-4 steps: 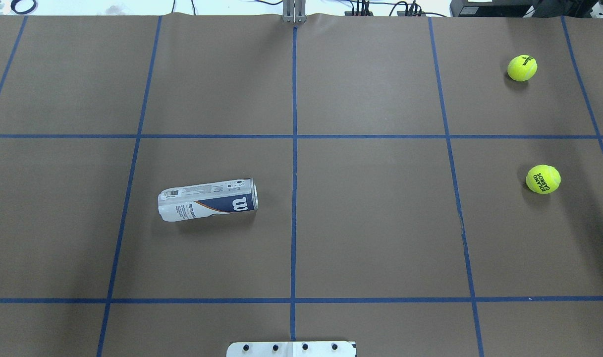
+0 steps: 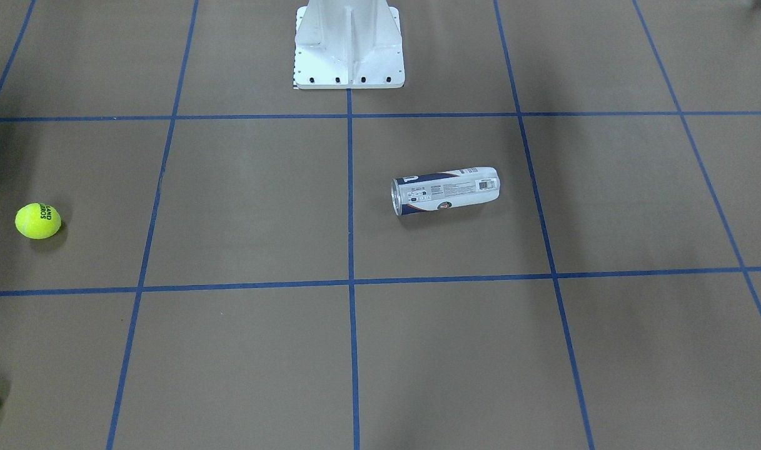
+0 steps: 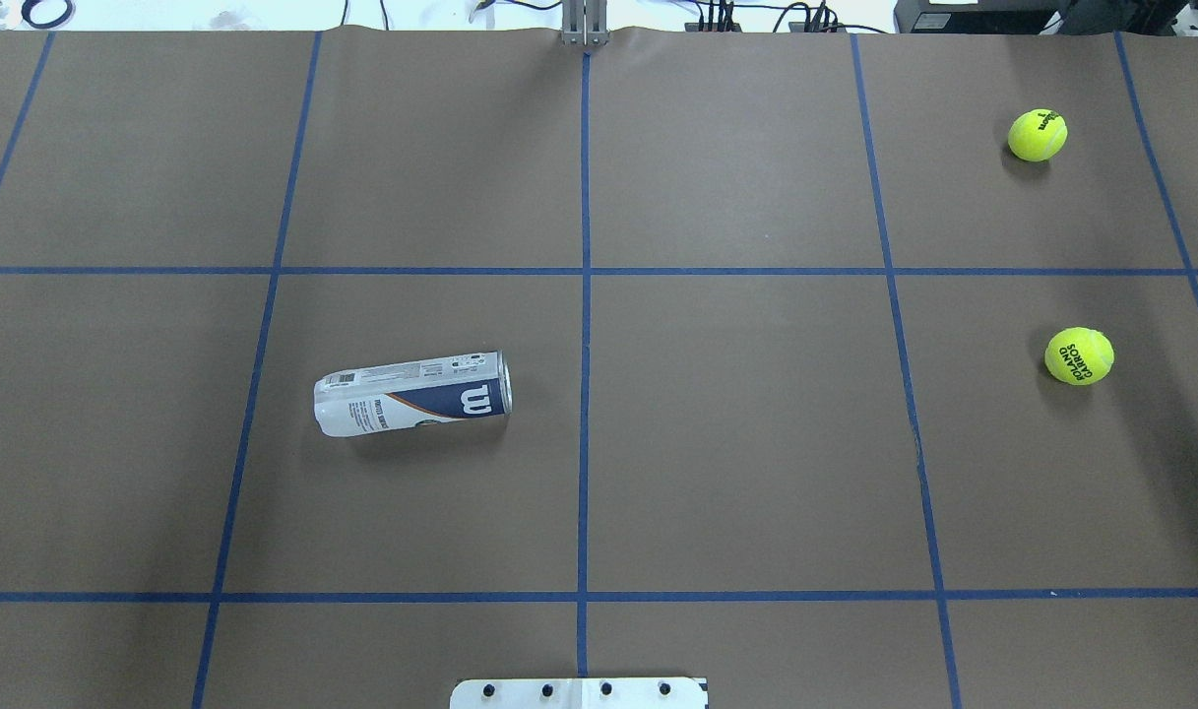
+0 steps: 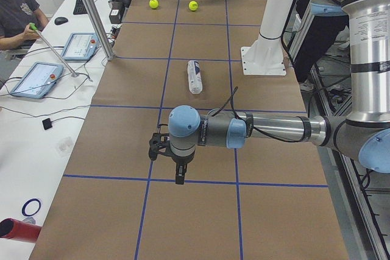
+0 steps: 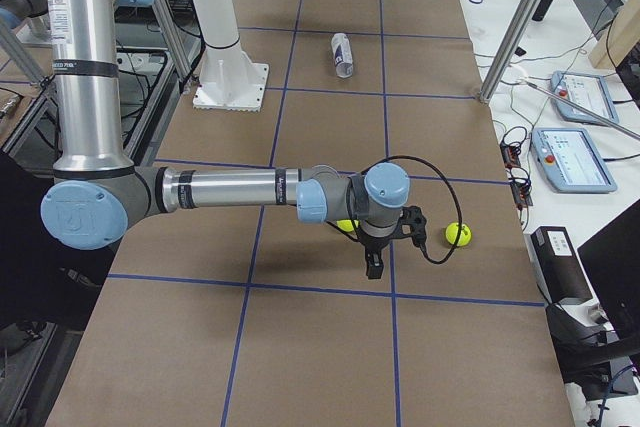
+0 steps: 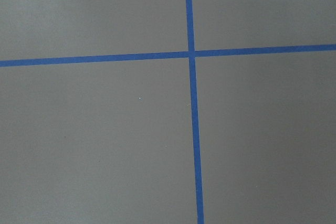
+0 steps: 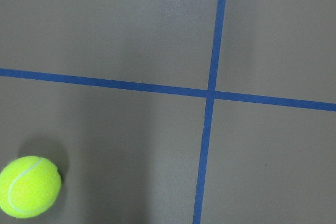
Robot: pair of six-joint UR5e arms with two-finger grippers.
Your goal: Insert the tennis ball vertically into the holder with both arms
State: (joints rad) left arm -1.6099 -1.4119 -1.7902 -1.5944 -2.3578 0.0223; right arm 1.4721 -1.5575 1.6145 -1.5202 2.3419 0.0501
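Holder (image 3: 411, 396) lying sideways on worktop (image 3: 736, 443), probably light, thin-walled, roll-prone, best clasped mid-body; left end effector (image 4: 178, 175), right end effector (image 5: 374, 265): spread impossible to tell.

Can (image 3: 411, 396) white and navy, white W, silver rim. Balls (image 3: 1079, 355) yellow-green, black lettering. Table (image 3: 756, 443) brown, blue tape grid. Base (image 2: 349, 44) white. Arms (image 4: 280, 129) grey, blue caps.
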